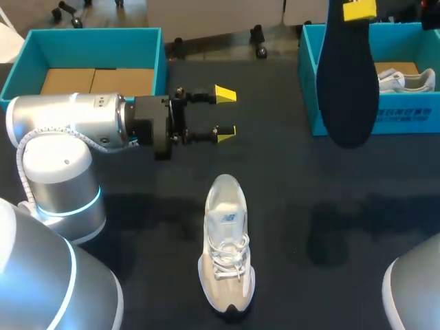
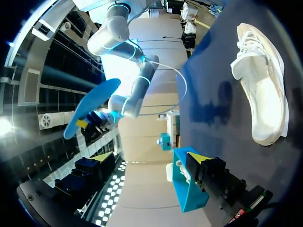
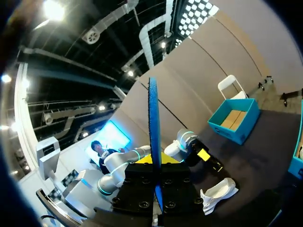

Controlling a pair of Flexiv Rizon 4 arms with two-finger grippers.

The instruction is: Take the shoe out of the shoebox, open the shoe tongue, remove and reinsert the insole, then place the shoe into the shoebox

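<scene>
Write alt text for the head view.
The right gripper holds a dark insole aloft by the right teal shoebox. A white shoe lies on the dark table; the open left gripper hangs beyond it, near the left teal shoebox.

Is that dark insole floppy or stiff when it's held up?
Probably fairly stiff: the insole stands straight out of the right jaws, with no droop. Likely light too, since edge-on it looks very thin.

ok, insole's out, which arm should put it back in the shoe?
Right. The right hand is shut on the insole, held up in the air. The left hand is open and empty near the shoe; it could probably steady the shoe instead.
</scene>
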